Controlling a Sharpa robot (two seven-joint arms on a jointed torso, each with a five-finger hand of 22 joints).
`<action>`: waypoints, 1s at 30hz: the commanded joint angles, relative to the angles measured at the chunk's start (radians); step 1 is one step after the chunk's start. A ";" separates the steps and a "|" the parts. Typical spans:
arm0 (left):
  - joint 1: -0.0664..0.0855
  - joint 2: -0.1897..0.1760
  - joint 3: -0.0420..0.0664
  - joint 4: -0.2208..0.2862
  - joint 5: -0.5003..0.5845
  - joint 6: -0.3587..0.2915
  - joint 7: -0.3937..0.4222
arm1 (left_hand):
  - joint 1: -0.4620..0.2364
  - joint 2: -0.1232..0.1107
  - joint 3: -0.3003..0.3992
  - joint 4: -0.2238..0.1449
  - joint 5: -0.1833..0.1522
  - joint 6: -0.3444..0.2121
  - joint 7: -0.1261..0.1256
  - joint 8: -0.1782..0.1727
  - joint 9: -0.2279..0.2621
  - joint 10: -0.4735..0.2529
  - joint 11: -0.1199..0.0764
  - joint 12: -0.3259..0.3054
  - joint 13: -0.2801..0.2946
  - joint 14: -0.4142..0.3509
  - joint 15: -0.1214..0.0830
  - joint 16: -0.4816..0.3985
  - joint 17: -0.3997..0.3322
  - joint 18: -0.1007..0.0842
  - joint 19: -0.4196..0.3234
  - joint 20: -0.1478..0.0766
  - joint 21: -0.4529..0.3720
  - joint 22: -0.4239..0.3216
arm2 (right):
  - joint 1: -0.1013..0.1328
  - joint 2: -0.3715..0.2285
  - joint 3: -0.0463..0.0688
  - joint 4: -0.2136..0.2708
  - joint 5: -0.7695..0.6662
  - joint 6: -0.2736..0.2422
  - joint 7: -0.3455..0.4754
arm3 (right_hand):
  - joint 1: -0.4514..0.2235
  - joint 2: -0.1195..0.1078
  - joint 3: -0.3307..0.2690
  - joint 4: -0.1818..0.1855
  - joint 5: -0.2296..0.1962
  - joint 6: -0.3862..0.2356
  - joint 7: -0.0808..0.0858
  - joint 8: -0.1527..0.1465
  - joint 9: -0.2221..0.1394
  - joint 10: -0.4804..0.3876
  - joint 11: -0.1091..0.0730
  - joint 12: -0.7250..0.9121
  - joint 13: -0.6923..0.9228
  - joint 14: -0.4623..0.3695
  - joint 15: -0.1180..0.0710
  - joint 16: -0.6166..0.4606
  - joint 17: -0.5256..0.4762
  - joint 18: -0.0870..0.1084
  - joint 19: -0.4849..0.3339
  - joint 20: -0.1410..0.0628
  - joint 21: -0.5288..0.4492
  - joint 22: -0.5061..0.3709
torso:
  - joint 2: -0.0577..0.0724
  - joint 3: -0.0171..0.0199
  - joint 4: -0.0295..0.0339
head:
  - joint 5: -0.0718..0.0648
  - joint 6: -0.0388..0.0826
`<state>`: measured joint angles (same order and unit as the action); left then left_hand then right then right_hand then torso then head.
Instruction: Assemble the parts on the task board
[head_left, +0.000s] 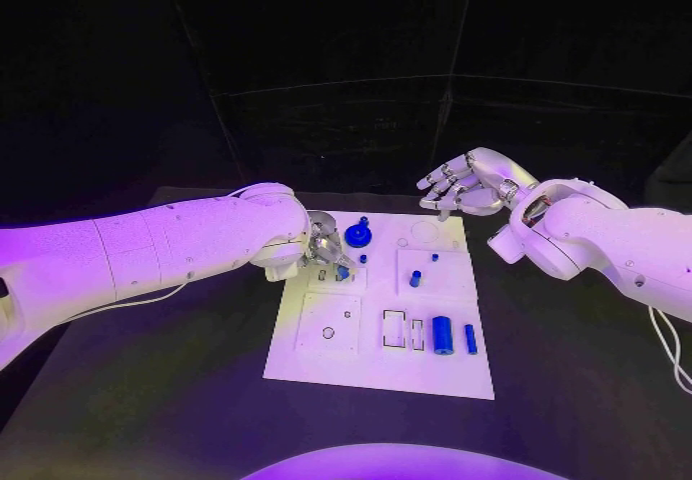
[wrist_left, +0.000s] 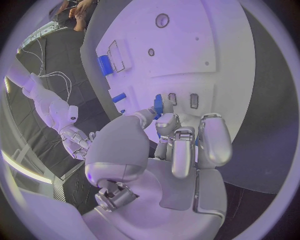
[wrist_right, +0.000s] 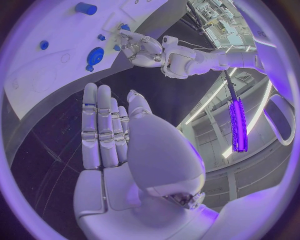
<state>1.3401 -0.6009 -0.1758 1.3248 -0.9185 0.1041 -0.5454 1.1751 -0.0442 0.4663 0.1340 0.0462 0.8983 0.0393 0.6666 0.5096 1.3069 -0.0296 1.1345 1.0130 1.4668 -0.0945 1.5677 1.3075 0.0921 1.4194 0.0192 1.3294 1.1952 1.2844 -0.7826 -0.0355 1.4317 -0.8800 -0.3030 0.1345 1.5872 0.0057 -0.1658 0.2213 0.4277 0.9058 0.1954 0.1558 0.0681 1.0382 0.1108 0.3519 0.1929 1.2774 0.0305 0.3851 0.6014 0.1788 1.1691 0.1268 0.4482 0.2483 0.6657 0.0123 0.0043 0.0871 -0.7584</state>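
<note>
**Silver left hand on a blue part at the board's upper left**

Silver fingers of the left hand (head_left: 320, 255) curl down over the upper-left area of the board (head_left: 310, 365). In the left wrist view a small blue part (wrist_left: 159, 105) sits at the fingertips (wrist_left: 165, 121), apparently pinched, though the fingers hide the contact. The grip looks set for seating the part in one of the small slots (wrist_left: 194, 100) just beside it.

Right hand (head_left: 464, 185) hangs off the board's far right corner, fingers loosely curled and together, holding nothing; likely parked to leave room.

Outward on the board: a round blue knob (head_left: 358, 236) near the left hand, a short blue peg (head_left: 415, 279) mid-board, a blue cylinder (head_left: 441, 335) and a thin blue bar (head_left: 470, 338) lying side by side lower right, next to empty rectangular outlines (head_left: 394, 329). Most parts lie loose, so assembly seems early.

No legible writing, brand or label.
</note>
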 joint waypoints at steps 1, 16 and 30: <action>0.001 -0.011 0.000 0.018 0.008 -0.067 0.024 | -0.007 -0.011 0.171 -0.160 0.003 -0.006 0.002 0.005 0.003 0.008 -0.002 0.001 0.000 0.104 0.004 0.003 0.263 -0.012 -0.004 0.001 0.003 0.001 | 0.002 -0.001 0.000 0.000 0.006 0.006 0.004 | 0.002 0.003 0.003 0.007 0.004 -0.005 0.000 0.005 -0.001 0.000 0.005 -0.003 -0.003 -0.001 0.003 -0.007 0.001 0.002 0.004 0.002 -0.007 -0.002 | 0.001 -0.0004 -0.0022 | 0.002 0.000; -0.037 -0.085 -0.002 0.109 -0.056 -0.358 0.158 | -0.002 -0.048 0.210 -0.188 0.004 -0.003 0.001 0.010 0.008 0.022 -0.004 0.013 0.013 0.104 0.004 0.003 0.263 -0.015 0.004 0.000 0.013 0.018 | 0.002 -0.016 0.000 0.004 0.007 0.002 0.005 | -0.004 0.004 0.005 0.015 0.006 -0.006 0.000 0.006 -0.001 0.000 0.005 -0.004 -0.010 0.000 0.004 -0.010 0.003 0.002 0.005 0.003 -0.011 -0.004 | -0.003 0.0029 0.0094 | -0.001 0.000; -0.103 -0.105 -0.004 0.118 -0.180 -0.498 0.242 | -0.003 -0.049 0.222 -0.186 0.004 0.000 0.000 0.011 0.009 0.026 -0.005 0.014 0.014 0.104 0.002 0.003 0.263 -0.017 0.008 0.000 0.019 0.027 | 0.002 -0.036 0.000 0.013 0.007 -0.042 0.014 | -0.006 0.001 0.010 0.022 0.014 -0.002 -0.002 0.012 0.000 0.007 0.003 -0.003 -0.021 0.009 0.002 -0.012 0.006 0.003 0.013 0.003 -0.014 -0.007 | -0.004 0.0045 0.0107 | -0.002 0.004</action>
<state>1.2374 -0.7053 -0.1802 1.4440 -1.0433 -0.3268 -0.3548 1.1683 -0.0899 0.5072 0.1251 0.0470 0.8992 0.0399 0.6742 0.5174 1.3260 -0.0340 1.1455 1.0263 1.4668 -0.0944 1.5677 1.3074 0.0922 1.4194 0.0192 1.3442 1.2210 1.2842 -0.8180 -0.0359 1.4417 -0.8763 -0.3181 0.1370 1.5872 0.0057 -0.1563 0.2360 0.4392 0.9058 0.1954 0.1623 0.0682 1.0381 0.1108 0.3520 0.1731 1.2774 0.0305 0.3802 0.6062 0.1787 1.1764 0.1269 0.4406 0.2429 0.6605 0.0162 0.0173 0.0828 -0.7563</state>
